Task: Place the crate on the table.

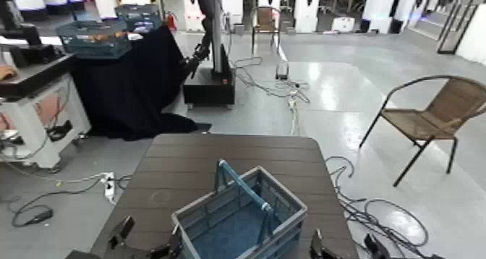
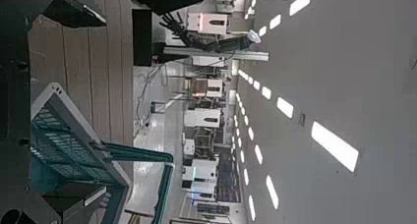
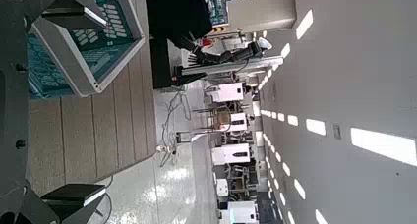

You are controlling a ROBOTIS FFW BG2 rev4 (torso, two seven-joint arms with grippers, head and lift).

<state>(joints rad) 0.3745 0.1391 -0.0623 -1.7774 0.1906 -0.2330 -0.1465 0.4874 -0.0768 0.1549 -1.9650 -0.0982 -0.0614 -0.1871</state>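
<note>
Crate (image 1: pixel 239 222) sits on table (image 1: pixel 181 168) near front edge, handle (image 1: pixel 242 189) up. L gripper (image 1: pixel 145 247) & R gripper (image 1: pixel 343 249) flank it, spread wide, holding nothing. Risk: snagging lattice on retreat, dragging crate off edge.

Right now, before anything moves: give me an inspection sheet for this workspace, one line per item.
Surface: dark brown slatted table, far half bare.
Job's things: blue-grey lattice crate rests on the table's near part, teal handle raised.
Clutter: nothing seen on the table besides the crate.
Grippers: left gripper low beside the crate's left side, open and apart from it; right gripper low at its right, open, holding nothing.
Cables: loose cables on the floor right of the table, more with a power strip at left.
Surroundings: wicker chair at right; black-draped table carrying darker crates; another robot base behind.
</note>
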